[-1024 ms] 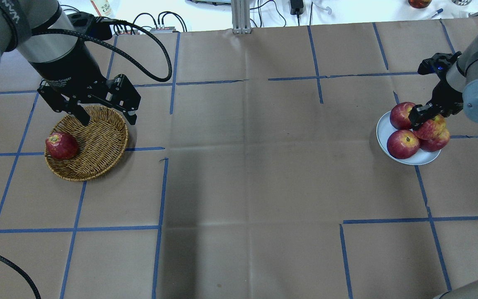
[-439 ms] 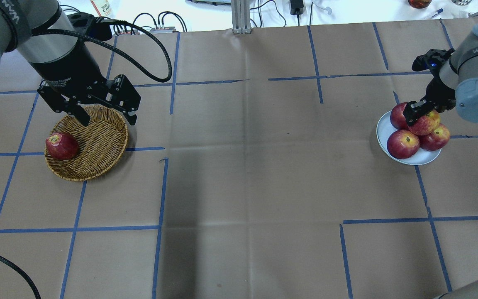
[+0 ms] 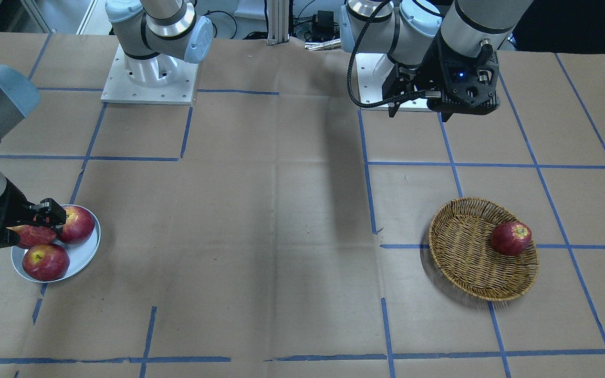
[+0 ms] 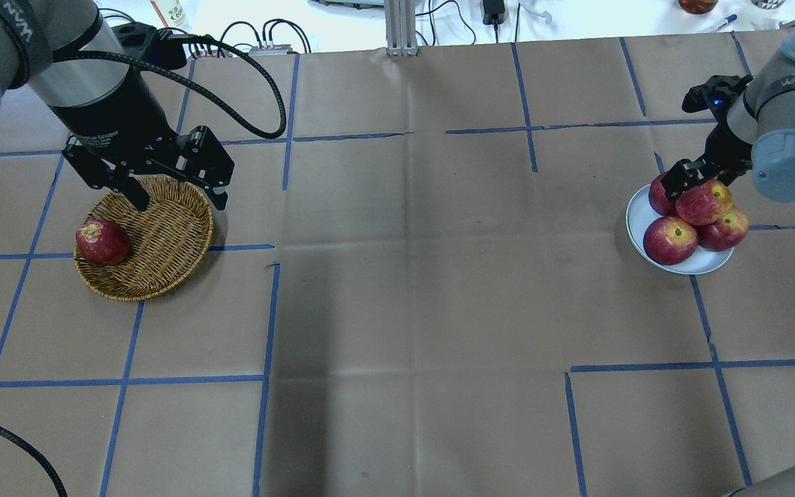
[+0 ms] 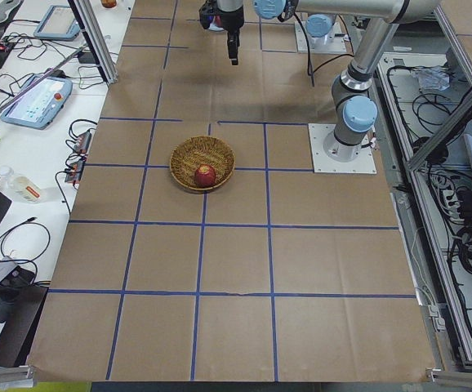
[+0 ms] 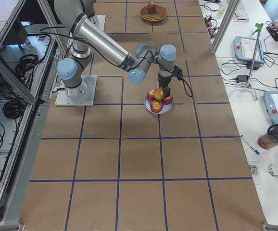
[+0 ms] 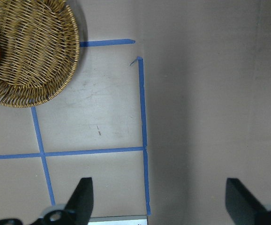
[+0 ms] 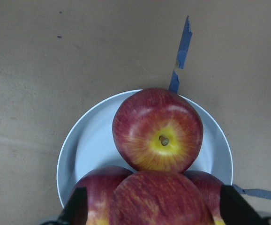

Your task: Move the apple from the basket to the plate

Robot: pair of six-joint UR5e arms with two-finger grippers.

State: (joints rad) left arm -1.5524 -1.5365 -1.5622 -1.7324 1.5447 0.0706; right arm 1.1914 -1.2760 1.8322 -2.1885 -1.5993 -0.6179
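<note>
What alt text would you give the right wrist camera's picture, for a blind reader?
Looking straight down, a streaky apple sits between the two dark fingers of the right gripper, above a pale blue plate holding three darker red apples.

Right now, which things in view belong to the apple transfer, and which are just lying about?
In the job: streaky apple, released by the right hand onto the plate; basket; open left hand near the basket.

Lying about: dark red apple in the basket; three dark red apples on the plate; blue tape.
</note>
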